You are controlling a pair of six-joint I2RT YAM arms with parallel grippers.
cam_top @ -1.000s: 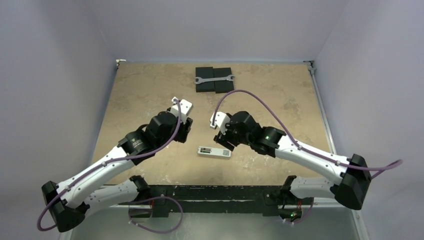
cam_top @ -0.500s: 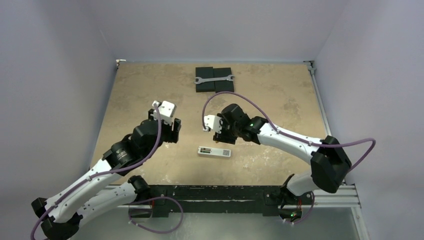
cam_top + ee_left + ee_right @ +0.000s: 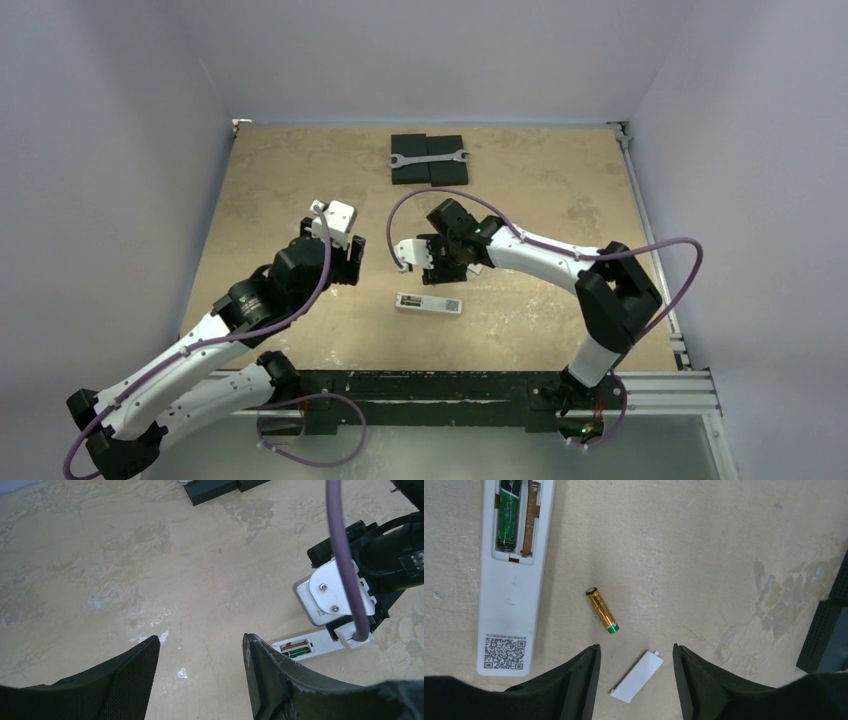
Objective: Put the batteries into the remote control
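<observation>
The remote control [image 3: 506, 605] lies face down on the table with its battery bay open. The dark green battery [image 3: 509, 515] sits in one slot; the other slot is bare. The gold battery [image 3: 602, 611] lies loose on the table behind the remote. My right gripper [image 3: 636, 652] is open and empty, hovering over the white cover piece [image 3: 637, 676], just short of the gold battery. In the top view it [image 3: 440, 268] hangs just behind the remote [image 3: 428, 303]. My left gripper [image 3: 200, 642] is open and empty, left of the remote [image 3: 300, 649].
A silver wrench [image 3: 428, 158] lies on two black blocks [image 3: 428, 172] at the back middle of the table. In the left wrist view the right arm's wrist camera [image 3: 332, 597] hangs over the remote's far end.
My right gripper has moved down, now over the cover and gold battery, with its elbow swung up. My left gripper has pulled back to the left. The remote has not moved.
</observation>
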